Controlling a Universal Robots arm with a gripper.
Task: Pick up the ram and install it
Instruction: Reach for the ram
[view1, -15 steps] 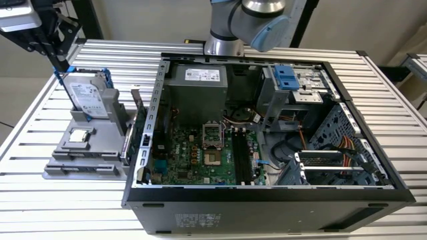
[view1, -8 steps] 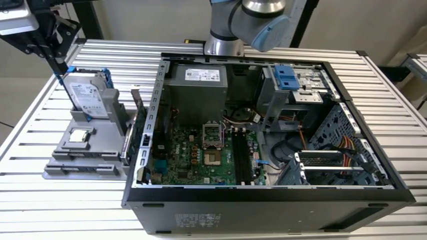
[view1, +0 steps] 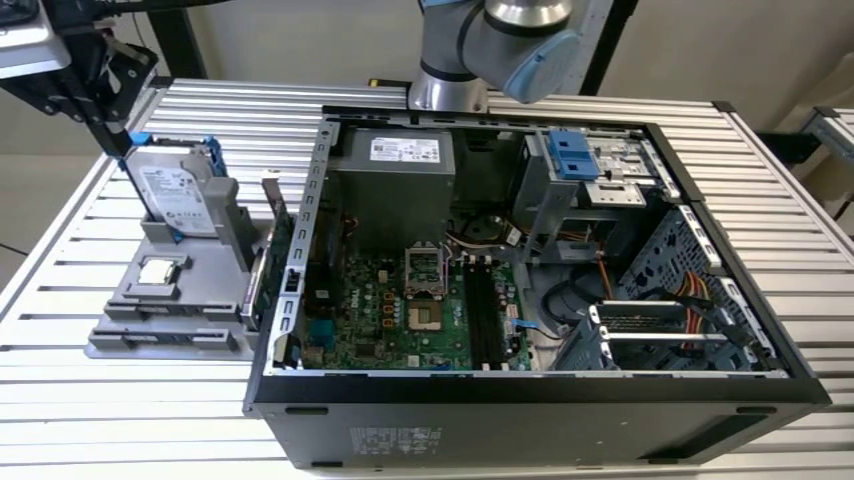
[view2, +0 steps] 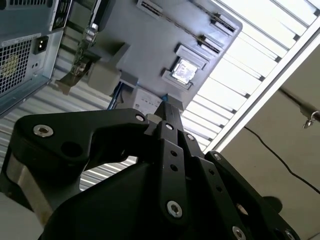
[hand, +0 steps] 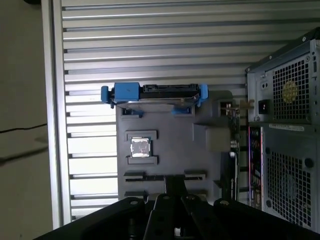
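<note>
Gripper (view1: 124, 140) raised at the exterior view's upper left, fingers pressed together, nothing held. Beneath it, at the frame's left, grey holder (view1: 207, 300) on the slatted table (view1: 134, 420): drive (view1: 180, 195) upright in a blue frame at the back, square silver CPU (view1: 160, 270) in the middle. Ram (view1: 174, 340) probably the dark strip on edge in the holder's front slot, lower left of the frame, hard to make out; well apart from the gripper. Green card (view1: 276, 265) upright between holder and case (view1: 534, 410). Case open across centre and right, motherboard (view1: 387, 310) flat inside, long black slots (view1: 483, 310) near its middle
</note>
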